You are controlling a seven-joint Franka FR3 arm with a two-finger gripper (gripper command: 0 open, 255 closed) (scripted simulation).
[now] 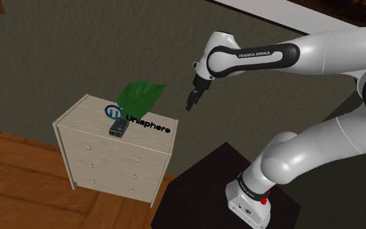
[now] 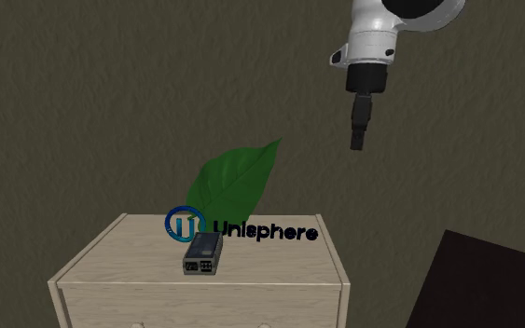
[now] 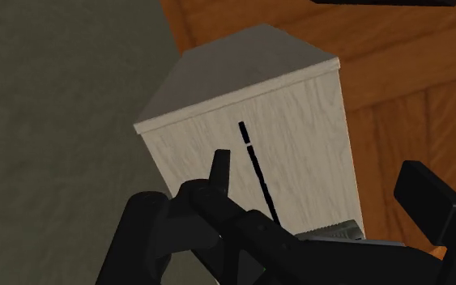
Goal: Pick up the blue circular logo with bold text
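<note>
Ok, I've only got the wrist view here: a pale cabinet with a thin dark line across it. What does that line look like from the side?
Observer: It's the logo, standing upright on the cabinet top. It has a blue ring at one end, then bold black "Unisphere" lettering.
Operator: Anything close to it that I can't make out from here?
Observer: A green leaf rises just behind the ring end, taller than the logo.
</note>
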